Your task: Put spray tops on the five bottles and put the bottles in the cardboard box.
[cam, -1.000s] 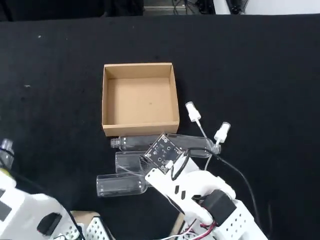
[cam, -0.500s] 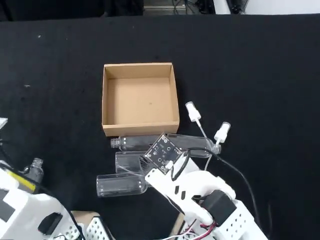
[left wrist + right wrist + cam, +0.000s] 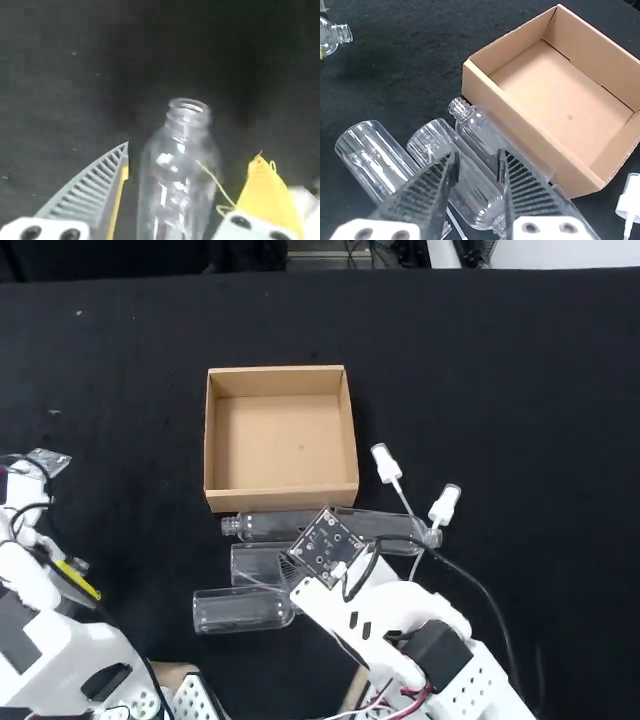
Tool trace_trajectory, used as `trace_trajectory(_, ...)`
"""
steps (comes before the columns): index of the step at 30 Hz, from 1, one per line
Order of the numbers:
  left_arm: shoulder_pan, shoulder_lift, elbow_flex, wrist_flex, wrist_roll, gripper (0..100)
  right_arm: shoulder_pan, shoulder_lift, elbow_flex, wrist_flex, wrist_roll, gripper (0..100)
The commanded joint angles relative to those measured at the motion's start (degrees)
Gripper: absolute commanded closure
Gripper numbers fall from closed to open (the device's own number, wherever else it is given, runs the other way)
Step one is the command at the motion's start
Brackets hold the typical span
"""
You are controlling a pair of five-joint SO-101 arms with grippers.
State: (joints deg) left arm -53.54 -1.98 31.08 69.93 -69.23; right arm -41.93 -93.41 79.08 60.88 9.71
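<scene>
Black tabletop (image 3: 500, 360) seen from above, with dark room clutter along its far edge; at centre, an open, square brown cardboard box (image 3: 282, 497) standing upright with nothing inside; just beside its near wall, a clear, uncapped plastic bottle (image 3: 265, 526) lying on its side parallel to that wall, neck pointing toward the left arm's side; nearer the arms, two more clear bottles on their sides, the middle bottle (image 3: 255, 562) and the nearest bottle (image 3: 240, 610); a fourth clear bottle (image 3: 395, 530) partly under the right arm, neck toward two white spray tops (image 3: 385, 462) with thin dip tubes, loose on the tabletop off the box's right corner. Right tool (image 3: 477, 185): jaws apart, poised over the lying bottles, gripping nothing. Left tool (image 3: 191, 152): at the tabletop's left edge, well apart from the box, one grey ribbed finger and one yellow finger parted around a clear open-necked bottle (image 3: 177, 170).
</scene>
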Motion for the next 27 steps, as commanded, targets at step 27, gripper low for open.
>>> trace_trajectory(27,-5.93,-16.0,1.45,-10.55,16.18,97,-0.44,-1.27,-1.19,-0.88,-0.09,87.7)
